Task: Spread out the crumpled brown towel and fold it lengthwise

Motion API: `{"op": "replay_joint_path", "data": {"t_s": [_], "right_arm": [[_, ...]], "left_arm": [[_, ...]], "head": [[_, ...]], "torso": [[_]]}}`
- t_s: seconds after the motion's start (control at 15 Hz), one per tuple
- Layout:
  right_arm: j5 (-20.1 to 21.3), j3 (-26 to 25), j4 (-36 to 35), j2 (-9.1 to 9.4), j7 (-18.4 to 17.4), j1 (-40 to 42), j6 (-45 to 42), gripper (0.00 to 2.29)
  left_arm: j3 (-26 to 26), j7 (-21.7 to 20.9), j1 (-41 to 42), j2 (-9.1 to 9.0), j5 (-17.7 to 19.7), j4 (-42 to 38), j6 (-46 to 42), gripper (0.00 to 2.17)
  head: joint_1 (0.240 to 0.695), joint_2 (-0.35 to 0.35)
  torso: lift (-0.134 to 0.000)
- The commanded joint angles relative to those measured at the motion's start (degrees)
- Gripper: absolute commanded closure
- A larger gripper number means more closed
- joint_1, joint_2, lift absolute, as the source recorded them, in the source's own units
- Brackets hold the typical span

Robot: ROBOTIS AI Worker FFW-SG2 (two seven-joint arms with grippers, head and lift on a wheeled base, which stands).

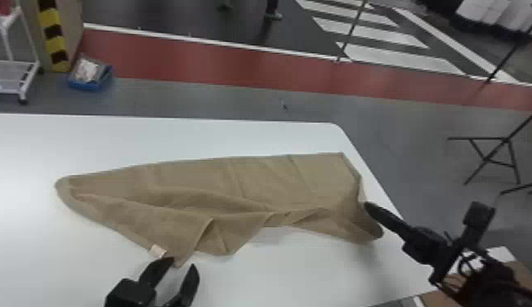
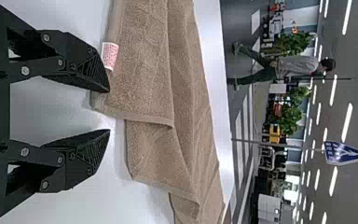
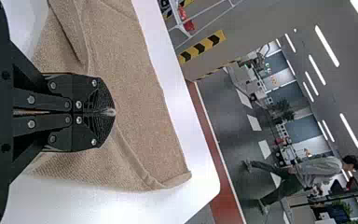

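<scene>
Brown towel (image 1: 252,179) is lying partly spread on white table (image 1: 113,134), near side rumpling. Right gripper (image 3: 113,112) is pinching it; left gripper (image 2: 108,110) is waiting, jaws apart, by a corner. Flattening, lengthwise folding remaining.

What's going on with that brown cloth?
A two-armed robot is handling a brown towel on a white table. Its right gripper is shut on the towel near one end; its left gripper is open at the near edge, by the tag. The towel lies partly spread, still rumpled, not neatly folded.
</scene>
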Motion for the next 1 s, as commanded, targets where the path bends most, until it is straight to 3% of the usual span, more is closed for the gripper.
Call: {"op": "replay_joint_path", "data": {"t_s": [0.0, 0.07, 0.2, 0.4, 0.6, 0.93], "right_arm": [[-0.3, -0.1, 0.0, 0.00, 0.0, -0.1, 0.3, 1.71], [-0.6, -0.2, 0.0, 0.00, 0.1, -0.1, 0.3, 1.71], [-1.0, -0.3, -0.1, 0.00, 0.2, -0.1, 0.6, 1.71], [-1.4, -0.4, -0.4, 0.00, 0.2, -0.1, 1.1, 1.71], [-2.1, -1.0, -2.1, 0.09, 0.5, 0.2, 2.4, 1.71], [-1.9, -1.6, -4.9, 0.09, 0.5, 0.2, 5.3, 1.71]], "left_arm": [[0.1, 0.1, -0.1, 0.05, -1.1, 0.2, 0.4, 0.71], [0.2, 0.6, -0.1, 0.05, -1.3, 0.2, 1.2, 1.03], [0.7, 1.6, 0.0, 0.22, -0.9, -0.3, 1.4, 1.36], [2.6, 2.1, 1.0, 0.57, -0.4, -2.5, 1.4, 1.54], [7.0, 1.4, 4.2, 1.28, 0.3, -8.4, 1.4, 1.54], [21.5, 1.0, 10.8, 2.51, 5.3, -21.3, 1.6, 1.53]], "head": [[0.695, -0.350], [0.695, -0.350], [0.695, -0.350], [0.695, -0.350], [0.695, -0.350], [0.695, -0.350]], "torso": [[-0.128], [-0.128], [-0.128], [-0.128], [-0.128], [-0.128]]}}
